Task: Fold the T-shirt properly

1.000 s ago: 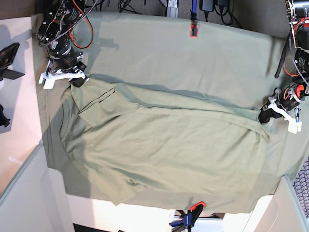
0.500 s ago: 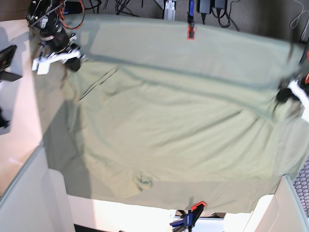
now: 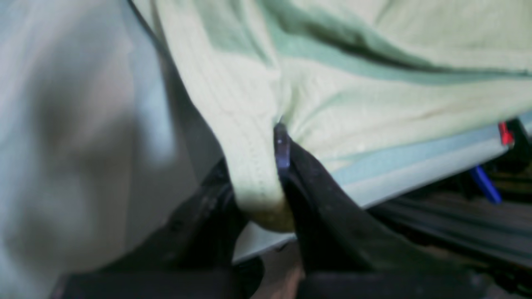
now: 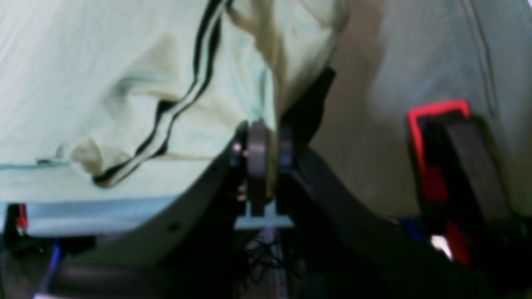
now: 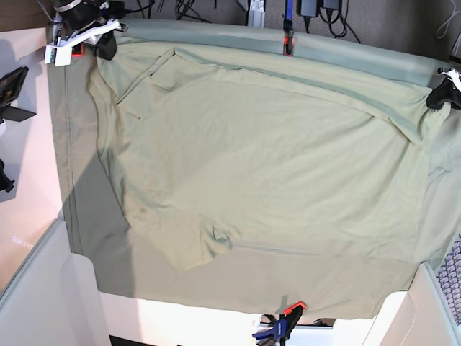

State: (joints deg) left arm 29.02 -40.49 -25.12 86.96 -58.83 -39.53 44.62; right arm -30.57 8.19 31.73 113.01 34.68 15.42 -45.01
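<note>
The pale green T-shirt (image 5: 266, 151) is stretched wide over the table, its far edge pulled to the back. My right gripper (image 5: 101, 45) is at the back left corner, shut on one corner of the shirt. My left gripper (image 5: 441, 92) is at the right edge, shut on the other corner. In the left wrist view the black fingers (image 3: 286, 166) pinch the T-shirt's (image 3: 374, 83) stitched hem. The right wrist view shows my gripper (image 4: 262, 141) clamped on a bunched fold of the T-shirt (image 4: 104, 62). A sleeve (image 5: 202, 245) lies loose at the front.
The green tablecloth (image 5: 288, 288) covers the table under the shirt. A red clamp (image 5: 288, 45) holds it at the far edge, and another red clamp (image 4: 436, 145) is beside my right gripper. A blue and orange clamp (image 5: 282, 326) sits at the near edge. A black device (image 5: 13, 86) stands at the left.
Both grippers have moved toward the table's far edge, dragging the shirt's edge with them. The shirt has opened out and now reaches further back.
</note>
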